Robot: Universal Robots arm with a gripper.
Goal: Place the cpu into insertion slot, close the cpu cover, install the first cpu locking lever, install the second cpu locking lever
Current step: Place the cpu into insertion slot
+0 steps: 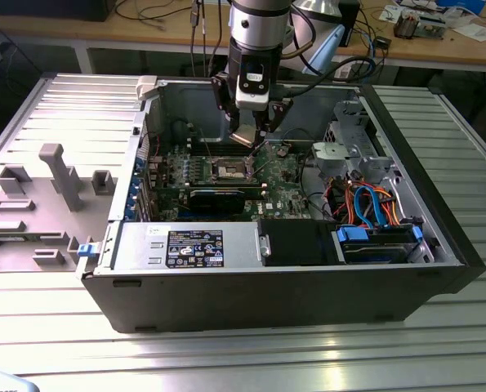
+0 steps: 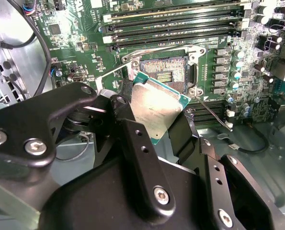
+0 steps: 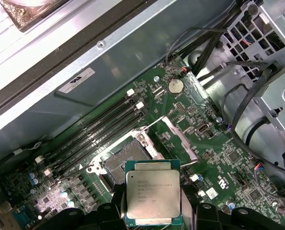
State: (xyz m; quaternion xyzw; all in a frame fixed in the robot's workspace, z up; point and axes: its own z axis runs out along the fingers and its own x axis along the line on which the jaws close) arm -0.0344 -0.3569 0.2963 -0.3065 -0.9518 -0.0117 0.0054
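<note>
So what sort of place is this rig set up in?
Most likely an electronics or robotics lab. An open computer case lies on a slotted metal table, wooden benches strewn with cables stand behind, and the gripper holds the cpu above its motherboard.

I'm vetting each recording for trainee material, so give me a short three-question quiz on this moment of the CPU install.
1. Multiple choice: what is the gripper shut on? A the cpu; B a screwdriver; C nothing.
2. True or false: the cpu already lies in the insertion slot.
3. Fill in: in both wrist views the slot's dark centre is ____ (covered or exposed).
Key: 1 A. 2 false, it is held over the green motherboard, clear of the slot. 3 exposed.
</note>
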